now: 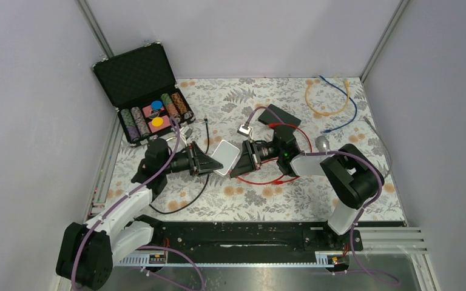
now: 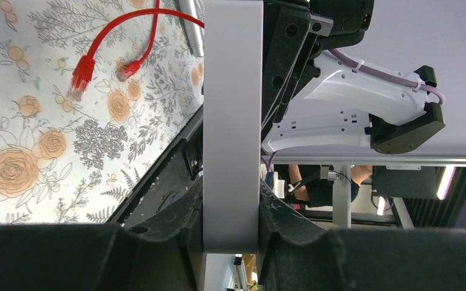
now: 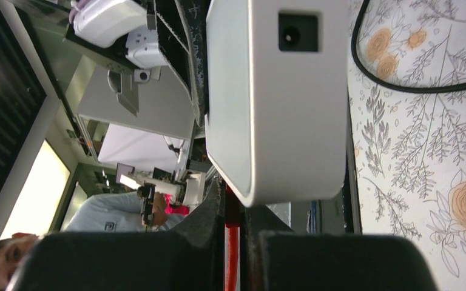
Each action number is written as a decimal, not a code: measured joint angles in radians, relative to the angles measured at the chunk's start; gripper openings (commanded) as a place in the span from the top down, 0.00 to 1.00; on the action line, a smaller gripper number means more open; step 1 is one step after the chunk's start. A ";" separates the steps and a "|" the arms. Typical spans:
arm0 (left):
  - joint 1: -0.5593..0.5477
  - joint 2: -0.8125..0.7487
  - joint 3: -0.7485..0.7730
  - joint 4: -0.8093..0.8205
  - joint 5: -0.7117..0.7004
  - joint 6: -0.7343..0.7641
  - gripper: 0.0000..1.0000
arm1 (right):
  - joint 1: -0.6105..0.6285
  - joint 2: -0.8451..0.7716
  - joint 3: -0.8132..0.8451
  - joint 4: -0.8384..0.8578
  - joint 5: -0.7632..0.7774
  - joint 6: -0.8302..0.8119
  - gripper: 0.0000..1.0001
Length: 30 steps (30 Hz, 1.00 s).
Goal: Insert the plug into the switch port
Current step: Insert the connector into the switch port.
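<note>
**Switch (image 1: 226,157) held up between the arms, its port (image 3: 297,31) facing the right end effector (image 1: 241,162)**

The left end effector (image 1: 213,163) grasps the white switch by its flat sides. The dark port sits in the switch's narrow edge, ahead of the right end effector but off its finger line. The right end effector is clenched on something red, apparently the red cable (image 3: 232,242). Two red plugs (image 2: 82,70) lie loose on the counter (image 1: 249,200) beyond the switch. Both forearms reach in toward the switch.
</note>
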 measured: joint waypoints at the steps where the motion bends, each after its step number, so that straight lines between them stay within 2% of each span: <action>1: -0.008 0.004 -0.011 0.027 -0.002 -0.021 1.00 | -0.001 -0.006 0.000 -0.016 -0.011 -0.016 1.00; 8: -0.064 0.016 -0.042 0.126 -0.042 -0.078 1.00 | -0.009 -0.024 0.000 -0.052 -0.063 -0.046 1.00; 17: -0.138 0.041 -0.187 0.446 -0.214 -0.287 1.00 | -0.024 -0.039 -0.001 -0.092 -0.068 -0.069 1.00; 25: -0.176 0.034 -0.193 0.473 -0.337 -0.309 1.00 | -0.031 -0.062 -0.002 -0.121 -0.019 -0.077 1.00; 30: -0.200 -0.024 -0.193 0.417 -0.434 -0.280 1.00 | -0.020 -0.085 -0.017 -0.122 0.050 -0.082 1.00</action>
